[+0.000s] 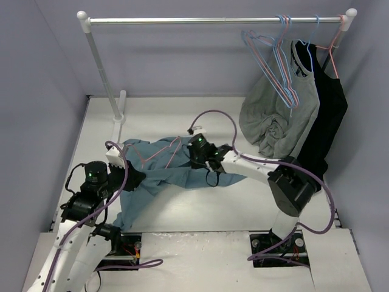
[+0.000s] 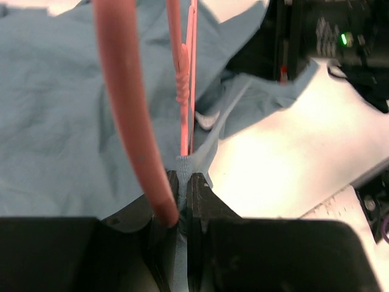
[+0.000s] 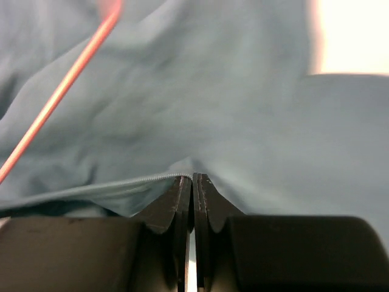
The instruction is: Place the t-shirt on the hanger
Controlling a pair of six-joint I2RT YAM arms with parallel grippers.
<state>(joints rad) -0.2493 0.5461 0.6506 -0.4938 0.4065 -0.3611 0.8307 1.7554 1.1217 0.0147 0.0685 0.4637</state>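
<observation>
Now left pincer (image 2: 182, 182) and right pincer (image 3: 192, 180) pinch t-shirt (image 1: 173, 173).

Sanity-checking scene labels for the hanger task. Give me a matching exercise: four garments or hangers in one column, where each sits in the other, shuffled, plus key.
Things:
1. dusty teal-blue cotton t-shirt
2. thin salmon-pink wire hanger
3. grey shirt
4. black garment

Places:
A. hangs at the far right end of the metal rail in the top view
B. lies on teal fabric
C. crumpled on the white table between the two arms
D. hangs on the rail, next to the black one on its left

Pairs: 1-C, 2-B, 3-D, 4-A
</observation>
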